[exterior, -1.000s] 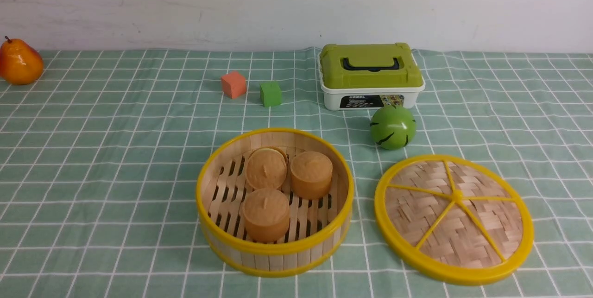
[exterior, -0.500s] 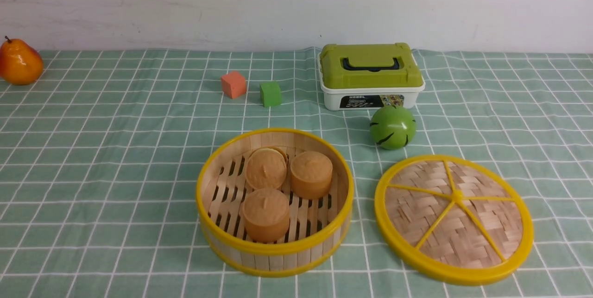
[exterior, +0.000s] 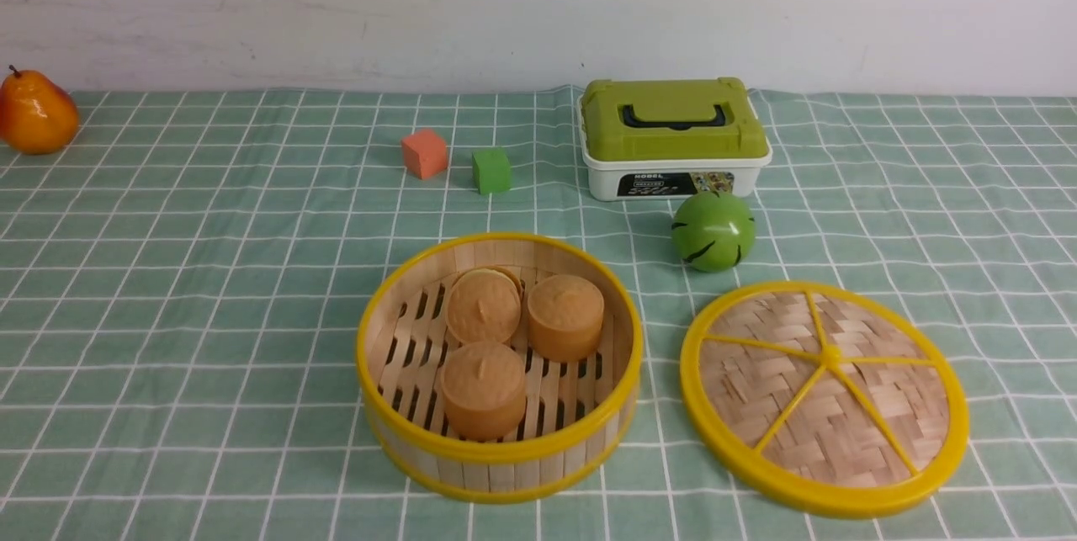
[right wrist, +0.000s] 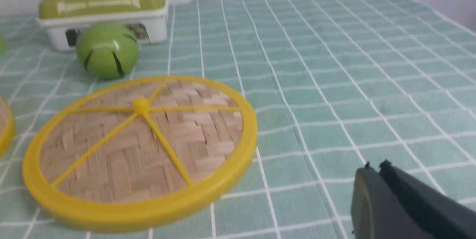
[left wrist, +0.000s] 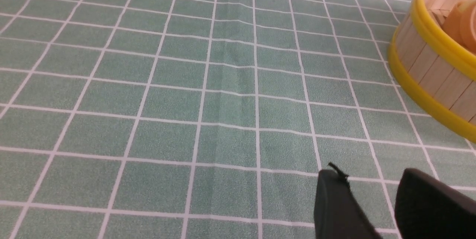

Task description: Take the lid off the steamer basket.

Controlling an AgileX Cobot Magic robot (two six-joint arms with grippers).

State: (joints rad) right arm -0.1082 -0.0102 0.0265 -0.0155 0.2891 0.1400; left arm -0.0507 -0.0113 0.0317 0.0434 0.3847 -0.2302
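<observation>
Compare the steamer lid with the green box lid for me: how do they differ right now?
The lid is a flat round disc of woven bamboo with a yellow rim and spokes; the green box lid is rectangular moulded plastic with a black handle. The lid lies off its steamer basket, flat on the cloth beside it; the green box lid sits closed on its white box. Neither is touched by a gripper.

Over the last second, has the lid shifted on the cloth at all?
No. The lid lies flat in the same spot, its far rim just short of the green ball, beside the steamer basket.
</observation>
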